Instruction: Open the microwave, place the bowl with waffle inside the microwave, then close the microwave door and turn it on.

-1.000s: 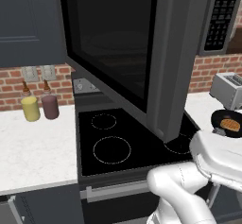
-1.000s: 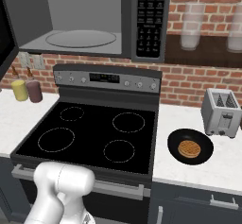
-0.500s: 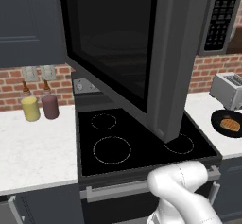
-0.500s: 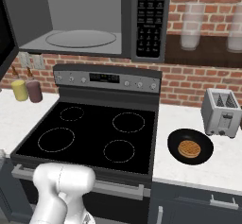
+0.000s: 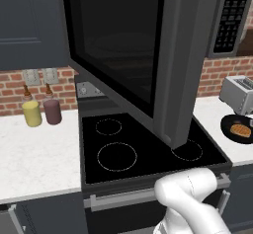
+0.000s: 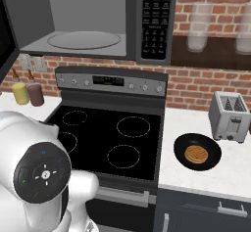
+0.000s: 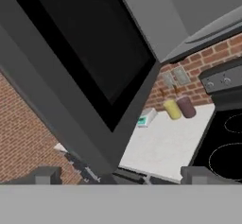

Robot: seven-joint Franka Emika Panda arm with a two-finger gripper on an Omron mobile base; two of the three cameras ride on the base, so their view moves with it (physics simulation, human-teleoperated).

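Note:
The microwave [image 6: 83,25] hangs above the stove with its cavity bare and its keypad [image 6: 154,20] on the right. The microwave door [image 5: 118,45] stands swung wide open to the left, out over the stove; its dark glass [image 7: 90,53] looms close in the hand view. On the counter right of the stove sits the black bowl [image 6: 179,152] with the waffle [image 6: 196,154] in it; they also show at the left base view's right edge, bowl [image 5: 226,124] and waffle [image 5: 241,130]. My gripper [image 7: 122,176] is open and holds nothing, facing the door and the left counter.
The black glass-top stove [image 6: 108,133] lies below the microwave. A silver toaster [image 6: 229,116] stands behind the bowl. A yellow bottle [image 5: 32,112] and a maroon bottle [image 5: 52,110] stand on the left counter. Glass jars [image 6: 198,28] sit on a shelf at the upper right.
The arm has pulled away from in front of the bowl in the left base view and now bulks larger and closer in the right base view. Door, bowl and waffle have not moved.

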